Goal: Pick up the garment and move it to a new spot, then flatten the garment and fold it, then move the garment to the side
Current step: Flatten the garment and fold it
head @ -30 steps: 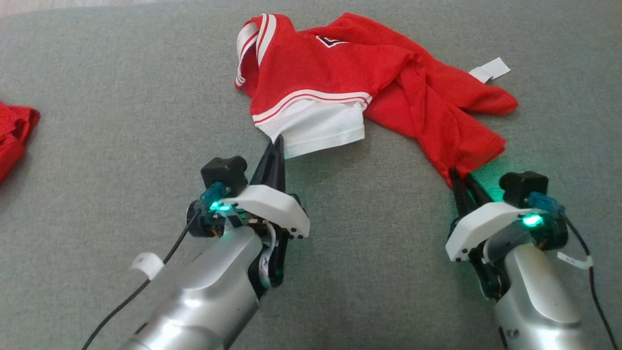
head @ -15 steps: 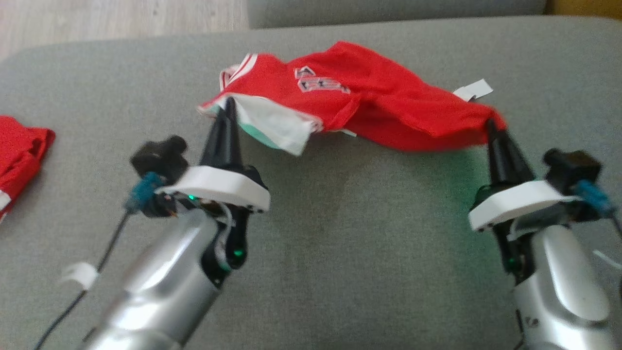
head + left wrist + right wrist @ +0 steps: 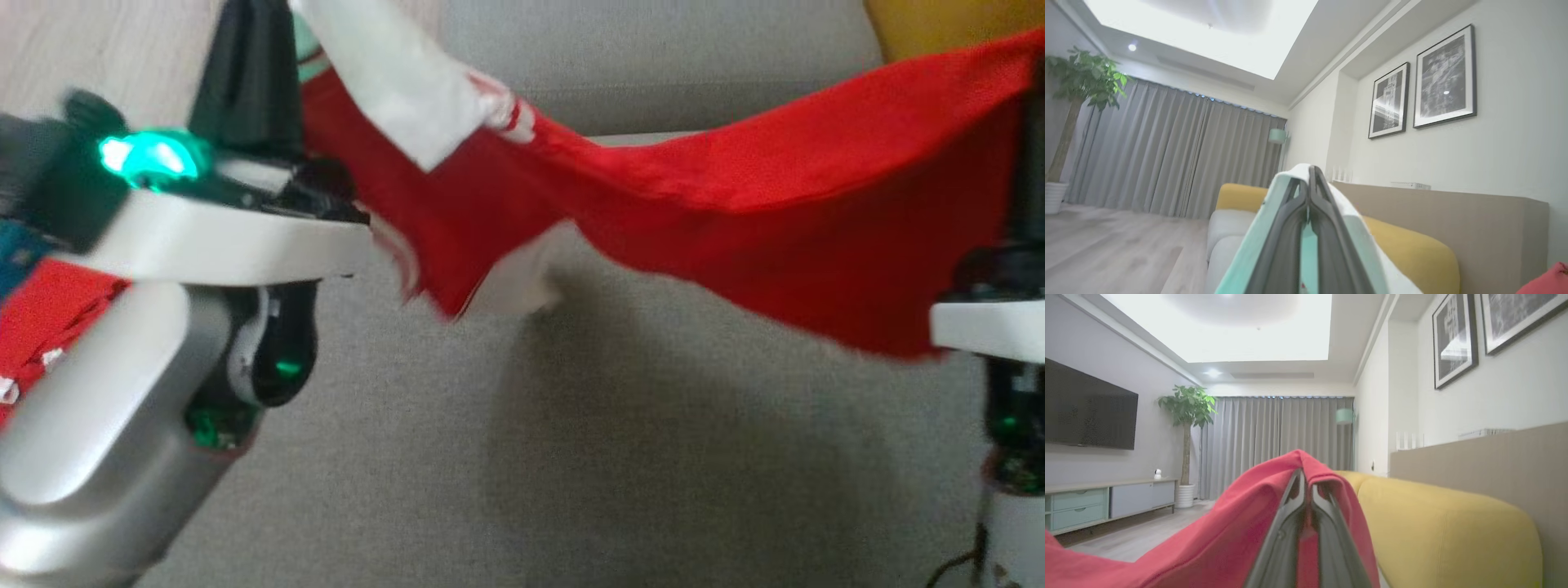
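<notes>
The garment (image 3: 735,220), a red jersey with white trim, hangs stretched in the air between my two grippers, above the grey cushion (image 3: 571,474). My left gripper (image 3: 249,33) stands at the upper left, shut on the garment's white hem. In the left wrist view the left gripper (image 3: 1309,173) is pressed together, with white cloth (image 3: 1359,228) draped over its fingers. At the right edge, my right gripper (image 3: 1030,122) is shut on the red corner. The right wrist view shows the right gripper (image 3: 1305,475) closed, with red cloth (image 3: 1229,522) wrapped over the tips.
A second red cloth (image 3: 49,318) lies at the left behind my left arm. A yellow cushion (image 3: 922,24) sits at the far right, and wooden floor (image 3: 98,49) lies beyond the cushion's left edge. The yellow sofa back (image 3: 1453,526) runs along the right.
Both arms have risen and lifted the garment off the cushion, spreading it between them. The right gripper closed on the red corner. The head view has shifted too.
</notes>
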### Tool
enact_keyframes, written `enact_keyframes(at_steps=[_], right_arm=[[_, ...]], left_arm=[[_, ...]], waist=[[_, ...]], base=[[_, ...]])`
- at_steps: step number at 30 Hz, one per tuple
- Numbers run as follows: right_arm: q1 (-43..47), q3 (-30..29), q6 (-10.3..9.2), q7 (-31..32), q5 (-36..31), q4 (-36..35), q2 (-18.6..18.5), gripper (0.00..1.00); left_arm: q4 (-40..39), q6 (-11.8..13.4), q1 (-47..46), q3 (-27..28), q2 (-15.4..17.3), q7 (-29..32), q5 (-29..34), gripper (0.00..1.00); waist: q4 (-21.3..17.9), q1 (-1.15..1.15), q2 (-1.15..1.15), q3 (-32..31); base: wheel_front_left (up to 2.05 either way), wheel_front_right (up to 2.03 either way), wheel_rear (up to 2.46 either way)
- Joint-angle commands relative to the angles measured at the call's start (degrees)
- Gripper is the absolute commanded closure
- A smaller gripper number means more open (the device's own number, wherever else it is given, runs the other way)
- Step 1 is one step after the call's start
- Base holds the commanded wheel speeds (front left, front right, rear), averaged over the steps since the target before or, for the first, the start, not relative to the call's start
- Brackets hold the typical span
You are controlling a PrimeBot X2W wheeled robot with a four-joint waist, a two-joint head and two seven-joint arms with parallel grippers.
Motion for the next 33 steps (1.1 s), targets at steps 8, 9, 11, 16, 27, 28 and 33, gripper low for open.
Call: enact_keyframes(at_steps=[8,9,11,16,27,28,33], right_arm=[[-2.81,0.80,0.44,8.67,-1.46,-16.06,-0.62,1.00],[-3.17,0.78,0.44,9.44,-1.47,-16.58,-0.93,1.00],[-4.11,0.78,0.44,10.31,-1.28,-16.76,-1.38,1.00],[-8.54,2.73,0.44,11.28,0.11,-12.80,-2.64,1.00],[-39.96,7.48,0.44,6.55,-2.73,18.86,-7.73,1.00],[-43.10,7.89,0.44,5.78,-3.48,22.47,-7.61,1.00],[-55.17,7.31,0.44,1.30,-8.82,39.50,-7.03,1.00]], left_arm=[[-10.78,1.95,-9.95,2.99,6.97,8.07,2.67,1.00],[-10.99,2.03,-10.48,2.98,7.28,8.61,2.86,1.00],[-10.68,2.10,-11.23,3.05,7.63,9.10,3.16,1.00],[-6.45,0.79,-13.16,3.10,7.79,8.17,4.23,1.00],[19.43,-8.79,-34.39,2.43,1.94,4.53,8.25,1.00],[22.27,-9.46,-36.72,2.44,0.95,3.90,8.61,1.00],[36.07,-12.29,-45.29,2.40,-4.79,-2.09,10.09,1.00]], waist=[[-0.57,0.01,0.00,1.28],[-0.68,0.01,0.00,2.00],[-0.80,0.01,0.00,3.66],[-1.26,0.01,0.00,9.15],[-2.48,0.01,0.00,19.98],[-2.51,0.01,0.00,20.64],[-1.38,0.01,0.00,23.35]], base=[[0.00,0.00,0.00],[0.00,0.00,0.00],[0.00,0.00,0.00],[0.00,0.00,0.00],[0.00,0.00,0.00],[0.00,0.00,0.00],[0.00,0.00,0.00]])
